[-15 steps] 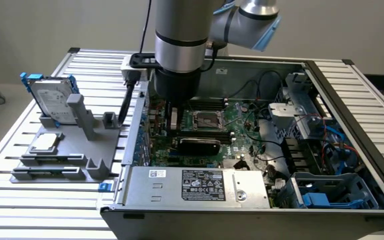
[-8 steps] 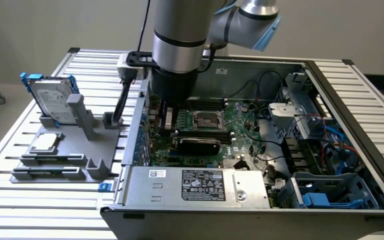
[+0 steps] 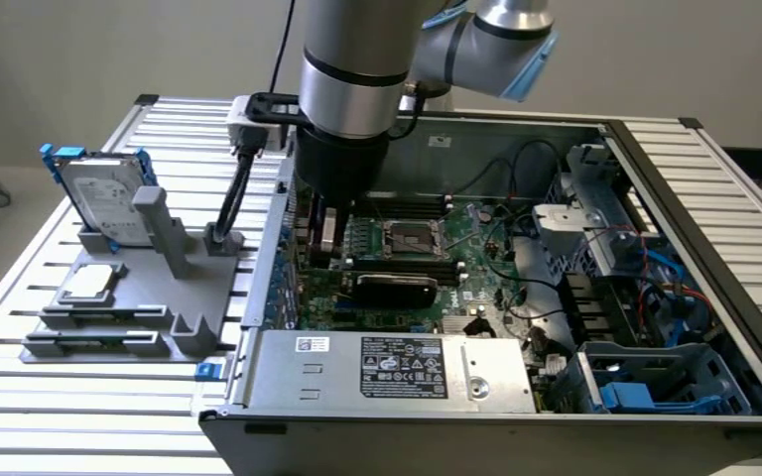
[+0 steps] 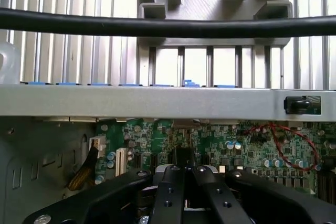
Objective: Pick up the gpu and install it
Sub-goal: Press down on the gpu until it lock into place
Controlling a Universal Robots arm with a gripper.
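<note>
The tool [image 4: 185, 192] hangs closed inside the open grey computer case [image 3: 395, 375], low over the green motherboard [image 4: 220, 142]. The black-shrouded flat gpu [image 3: 391, 289] lies there, apparently seated; any pressing should stay straight down and gentle.

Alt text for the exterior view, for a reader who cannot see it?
A robot arm reaches down into an open computer case, above the motherboard. On the exterior view's left, a grey stand holds a hard drive and a square chip.
</note>
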